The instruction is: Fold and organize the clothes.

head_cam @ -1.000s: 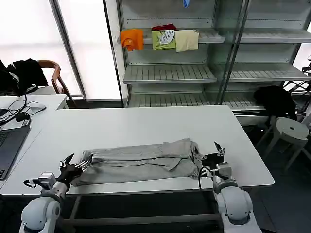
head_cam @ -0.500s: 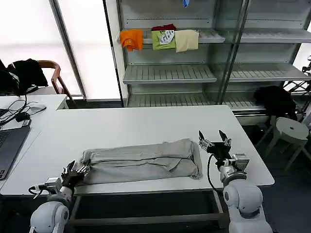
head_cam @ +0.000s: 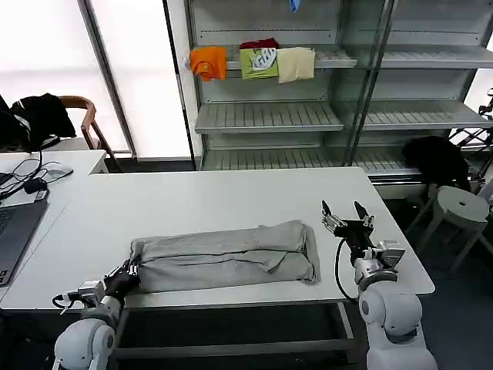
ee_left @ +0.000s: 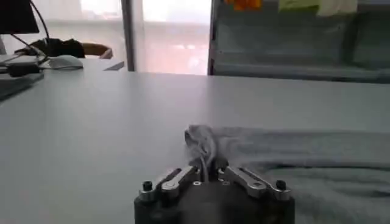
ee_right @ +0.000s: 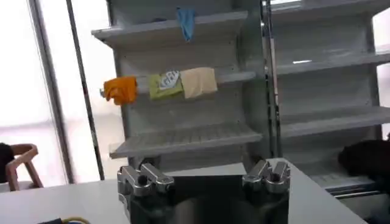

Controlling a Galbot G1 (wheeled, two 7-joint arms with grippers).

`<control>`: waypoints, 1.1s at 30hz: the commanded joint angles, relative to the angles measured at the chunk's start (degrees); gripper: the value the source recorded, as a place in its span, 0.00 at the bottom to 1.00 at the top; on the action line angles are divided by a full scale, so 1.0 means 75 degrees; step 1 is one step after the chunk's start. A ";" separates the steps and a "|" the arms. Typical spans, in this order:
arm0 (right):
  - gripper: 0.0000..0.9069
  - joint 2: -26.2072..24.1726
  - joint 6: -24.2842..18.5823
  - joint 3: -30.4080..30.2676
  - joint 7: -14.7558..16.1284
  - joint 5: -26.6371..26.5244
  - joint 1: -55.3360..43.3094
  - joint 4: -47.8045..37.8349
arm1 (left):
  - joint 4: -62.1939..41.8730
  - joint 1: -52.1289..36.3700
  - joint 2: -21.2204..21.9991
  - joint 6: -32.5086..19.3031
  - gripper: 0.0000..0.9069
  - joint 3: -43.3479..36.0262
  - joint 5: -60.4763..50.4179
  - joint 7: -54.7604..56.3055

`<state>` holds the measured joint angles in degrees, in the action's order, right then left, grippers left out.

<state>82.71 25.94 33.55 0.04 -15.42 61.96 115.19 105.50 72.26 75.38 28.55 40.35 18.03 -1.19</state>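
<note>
The light grey garment [head_cam: 223, 256] lies folded into a long band across the lower centre of the head view, on the white table [head_cam: 216, 200] near its front edge. The left gripper [head_cam: 123, 277] sits at the lower left of that frame, at the garment's left end, its fingers closed on a pinch of the fabric, as the left wrist view confirms with cloth [ee_left: 204, 146] drawn up between the fingers. The right gripper [head_cam: 347, 223] stands at the right of centre, raised clear of the garment's right end, jaws spread apart and holding nothing.
</note>
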 commanded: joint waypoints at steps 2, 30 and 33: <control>1.00 -0.0008 -0.0023 0.0044 -0.0057 -0.0130 -0.0013 0.0026 | 0.0067 0.0040 0.0034 -0.0580 0.00 0.0012 -0.0292 -0.0291; 1.00 -0.0203 -0.0168 0.0024 -0.0094 -0.0215 0.0005 -0.0421 | 0.0819 -0.1338 -0.2195 -0.0305 0.00 0.1780 -0.2040 -0.2470; 1.00 -0.0206 -0.0166 0.0025 -0.0087 -0.0211 0.0034 -0.0439 | 0.1514 -0.1198 -0.1392 0.0115 0.01 0.0878 -0.1752 -0.2287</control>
<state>81.22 24.73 33.74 -0.61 -16.96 62.10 112.55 106.22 63.77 59.93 22.79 54.34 0.09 -17.21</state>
